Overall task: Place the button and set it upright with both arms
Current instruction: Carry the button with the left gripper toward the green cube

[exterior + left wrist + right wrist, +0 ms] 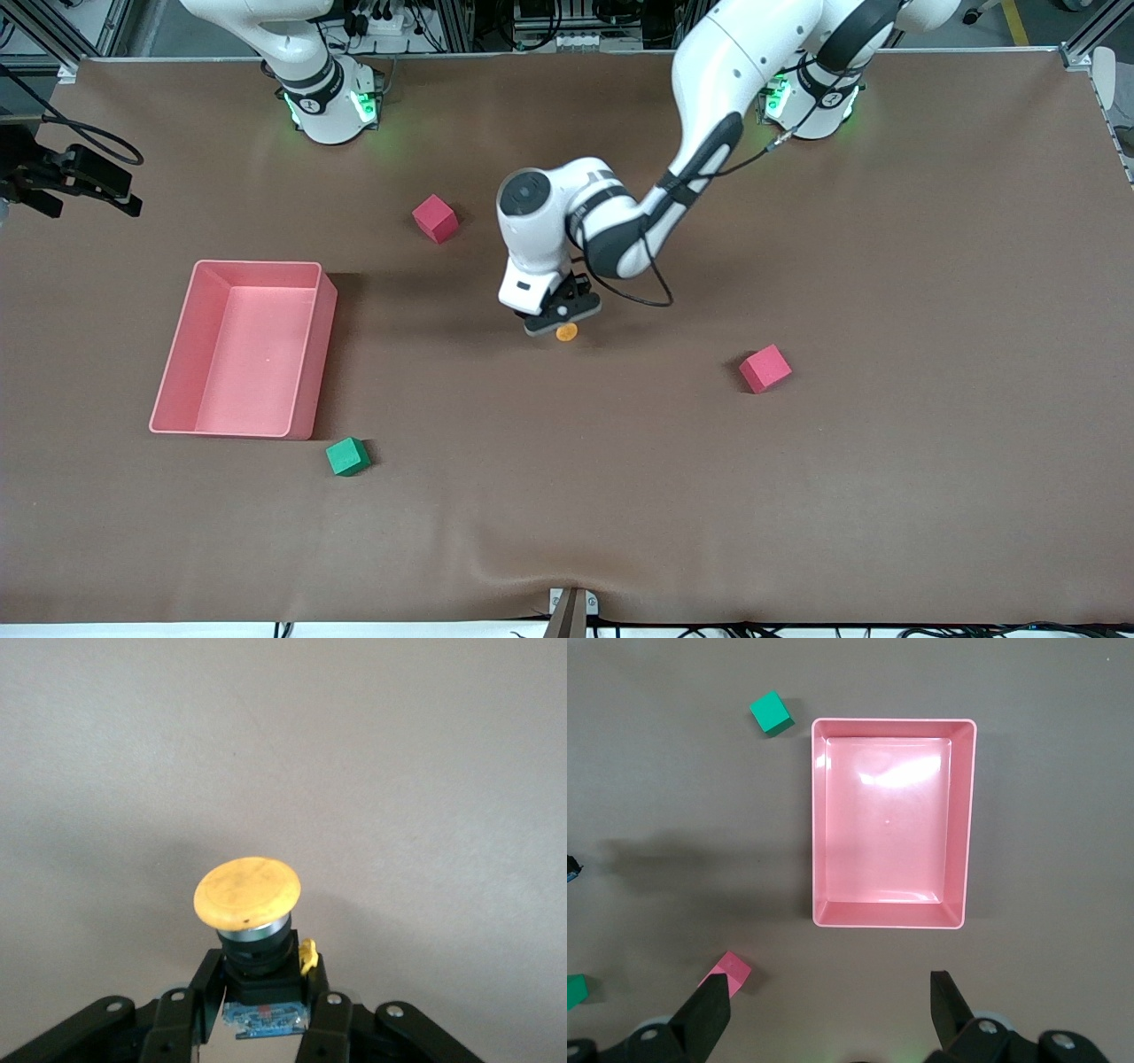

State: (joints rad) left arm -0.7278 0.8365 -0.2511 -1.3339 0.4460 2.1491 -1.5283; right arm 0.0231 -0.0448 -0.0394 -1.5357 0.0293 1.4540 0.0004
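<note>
Front view: on a brown cloth-covered table (886, 221), the left gripper (562, 312) hangs over mid-table, between two pink foam cubes (436, 218). Left wrist view: its jaws are clamped on the black body of the small orange-capped push-button (248, 904); a shallow grip could let the button tip. Right wrist view: the right gripper (828, 1014) waits, jaws apart, above the pink plastic tray (819, 824).

White glossy jointed arms with black bands, green-lit bases (332, 106) along frame top, black cable looping off left arm (700, 133), black finger links with silver screws (330, 998)

Bare table (886, 496) surrounds the left hand (562, 317); pink bin (306, 354) and cubes (765, 369) lie well apart.
</note>
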